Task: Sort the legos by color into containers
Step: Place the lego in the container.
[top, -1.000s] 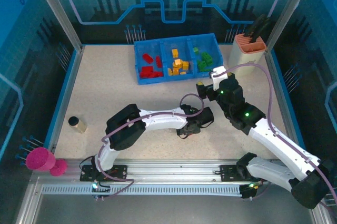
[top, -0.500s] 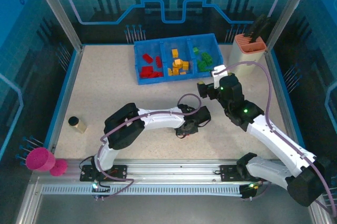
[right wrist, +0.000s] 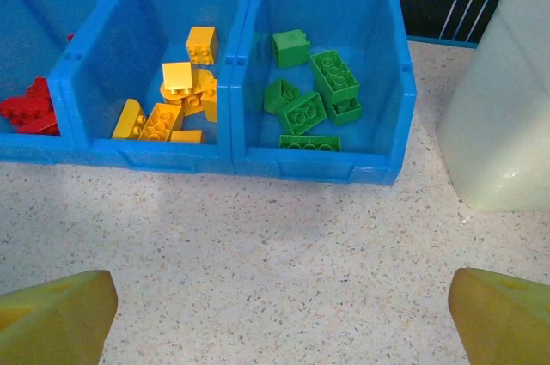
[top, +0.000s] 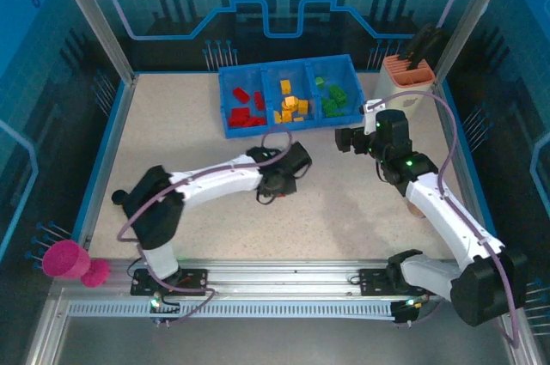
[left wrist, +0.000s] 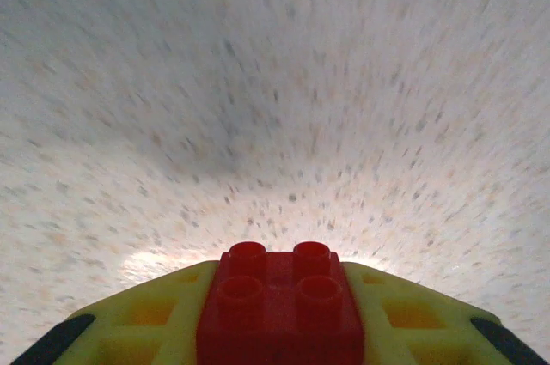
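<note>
Your left gripper (top: 277, 181) is clamped on a red lego (left wrist: 279, 313) over the speckled table (left wrist: 275, 82). Further out, your right gripper (right wrist: 279, 318) hovers with jaws spread wide, holding nothing, facing the blue tray (right wrist: 318, 165): red legos (right wrist: 26, 112) in the left compartment, yellow ones (right wrist: 172, 107) in the middle, green ones (right wrist: 314, 94) in the right
</note>
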You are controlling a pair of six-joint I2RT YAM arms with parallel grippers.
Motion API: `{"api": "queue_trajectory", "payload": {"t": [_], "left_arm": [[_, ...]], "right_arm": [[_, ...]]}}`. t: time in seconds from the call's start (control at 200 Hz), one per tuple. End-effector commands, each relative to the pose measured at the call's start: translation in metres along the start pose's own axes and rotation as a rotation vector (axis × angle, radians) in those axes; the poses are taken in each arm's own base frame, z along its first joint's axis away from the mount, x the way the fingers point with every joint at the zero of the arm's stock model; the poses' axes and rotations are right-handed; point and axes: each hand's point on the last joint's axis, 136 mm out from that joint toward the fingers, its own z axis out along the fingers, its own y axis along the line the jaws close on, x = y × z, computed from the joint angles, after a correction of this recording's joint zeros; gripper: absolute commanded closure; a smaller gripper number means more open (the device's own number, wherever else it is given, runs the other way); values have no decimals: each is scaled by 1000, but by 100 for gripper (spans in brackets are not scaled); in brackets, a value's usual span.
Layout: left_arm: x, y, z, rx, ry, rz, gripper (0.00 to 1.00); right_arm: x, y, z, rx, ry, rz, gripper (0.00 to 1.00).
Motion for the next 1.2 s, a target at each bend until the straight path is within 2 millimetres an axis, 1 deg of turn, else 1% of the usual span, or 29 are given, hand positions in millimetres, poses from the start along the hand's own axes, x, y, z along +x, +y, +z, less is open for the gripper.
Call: {"api": "queue_trajectory", "payload": {"t": [0.0,0.115,0.195,0.24,0.285,0.35,0.405,0.49,0.59,0.655,0.821,0.931,0.946,0.961,1.021,1.196], "left_arm": [[-44,16,-30,5,-90,61,79],[-100,23,-51,21,-193,78,79],[-143,30,-62,26,-272,66,79],[-168,29,-67,48,-322,64,79],[-194,32,-72,48,-379,62,79],[-227,35,-72,43,-429,49,79],[-251,38,-67,38,-456,32,80],[-280,46,-50,30,-468,0,80],[-303,49,-26,21,-463,-12,80],[-315,52,-11,11,-463,-18,79],[-341,52,25,21,-445,-61,76],[-349,52,53,28,-414,-86,75],[-351,52,54,32,-415,-88,74],[-351,52,58,31,-409,-90,74],[-354,53,67,29,-404,-94,74],[-356,57,93,24,-383,-119,75]], "right_arm": [[1,-2,4,-10,9,19,0],[3,8,7,-62,43,22,0],[8,13,11,-89,70,28,0],[12,15,13,-98,85,34,0],[16,16,16,-105,100,37,0],[22,21,20,-131,123,29,0],[26,24,23,-152,141,13,0],[24,27,26,-165,153,5,0],[14,33,25,-187,146,-4,0],[12,34,25,-194,147,-15,0],[20,35,28,-198,207,-35,0],[23,40,33,-212,214,-23,0],[23,40,33,-211,214,-23,0],[23,40,34,-210,215,-23,0],[24,41,37,-204,220,-25,0],[23,44,39,-182,230,-43,0]]}}
